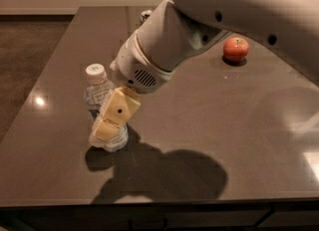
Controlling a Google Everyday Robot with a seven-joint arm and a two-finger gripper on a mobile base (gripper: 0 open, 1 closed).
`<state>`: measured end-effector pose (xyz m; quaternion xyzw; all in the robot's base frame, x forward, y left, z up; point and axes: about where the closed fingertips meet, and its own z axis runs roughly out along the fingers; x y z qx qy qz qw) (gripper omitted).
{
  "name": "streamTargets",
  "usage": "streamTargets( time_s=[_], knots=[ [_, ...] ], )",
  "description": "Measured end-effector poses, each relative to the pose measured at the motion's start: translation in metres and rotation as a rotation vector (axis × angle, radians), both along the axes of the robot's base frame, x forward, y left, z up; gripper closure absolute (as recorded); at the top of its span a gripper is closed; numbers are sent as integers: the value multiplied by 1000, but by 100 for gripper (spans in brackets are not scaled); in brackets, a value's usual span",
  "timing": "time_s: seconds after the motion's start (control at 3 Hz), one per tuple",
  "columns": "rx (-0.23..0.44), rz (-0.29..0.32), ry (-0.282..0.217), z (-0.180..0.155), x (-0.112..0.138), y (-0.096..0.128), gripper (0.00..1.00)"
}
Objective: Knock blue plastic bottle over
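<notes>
The blue plastic bottle (97, 88), clear with a white cap, stands near the left front of the dark table (209, 125). My gripper (105, 130), with cream-coloured fingers, is open at the bottle and covers its label and lower body. The white arm reaches down to it from the upper right.
A red apple (236, 49) sits at the back right of the table. The top of a can (146, 14) shows at the back, mostly hidden behind my arm. The table's left edge (30, 100) is close to the bottle.
</notes>
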<state>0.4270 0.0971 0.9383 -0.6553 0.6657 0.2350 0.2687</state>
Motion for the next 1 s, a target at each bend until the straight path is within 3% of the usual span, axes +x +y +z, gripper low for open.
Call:
streamTargets(
  time_s=[0.33, 0.67, 1.0],
  knots=[
    [27, 27, 22, 0, -2, 11, 17],
    [41, 41, 24, 4, -2, 16, 47],
    [24, 28, 3, 9, 1, 11, 71]
  ],
)
